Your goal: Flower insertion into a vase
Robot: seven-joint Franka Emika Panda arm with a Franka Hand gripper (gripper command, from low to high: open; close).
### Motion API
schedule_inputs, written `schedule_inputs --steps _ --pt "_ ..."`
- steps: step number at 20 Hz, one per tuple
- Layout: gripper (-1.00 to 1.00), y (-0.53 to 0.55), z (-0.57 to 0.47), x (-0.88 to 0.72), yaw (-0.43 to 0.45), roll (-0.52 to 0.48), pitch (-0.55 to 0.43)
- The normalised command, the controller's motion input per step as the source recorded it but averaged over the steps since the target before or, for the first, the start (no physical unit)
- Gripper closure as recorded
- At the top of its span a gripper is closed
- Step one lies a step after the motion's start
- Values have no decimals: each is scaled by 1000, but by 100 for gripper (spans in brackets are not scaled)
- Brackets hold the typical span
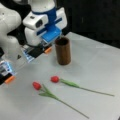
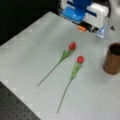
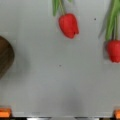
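The vase [image 1: 63, 51] [image 2: 112, 60] is a dark-brown upright cylinder, and nothing shows in its open mouth. Two red tulips lie flat on the grey table in both front views, one [image 1: 75, 85] [image 2: 74, 72] nearer the vase, the other [image 1: 53, 96] [image 2: 62, 57] beside it. My gripper [image 1: 50, 42] [image 2: 91, 29] hovers above the table behind the vase and the blooms, open and holding nothing. In the wrist view its orange fingertips [image 3: 5, 112] sit at the bottom corners. That view also shows two blooms [image 3: 68, 25] [image 3: 114, 50] at the top and right, and the vase's edge [image 3: 5, 57] at the left.
The grey table [image 1: 95, 67] [image 2: 30, 50] ends against a dark background at the back. A black perforated board [image 2: 12, 107] lies past its edge in a front view's bottom left. The white arm [image 1: 10, 30] fills a front view's left side.
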Motion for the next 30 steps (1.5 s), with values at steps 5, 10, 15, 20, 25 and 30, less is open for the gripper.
schedule_inputs --steps 5,10,15,20,25,30 --pt "-100 -10 -12 27 140 -62 -1" --pt "-100 -105 -41 52 137 -56 -7" --pt "-100 -233 -52 94 153 -54 -10" --pt "-100 -283 -75 141 140 -42 4" --pt "-100 -247 -123 143 108 -69 26" --pt "-100 -263 -109 110 129 -100 0"
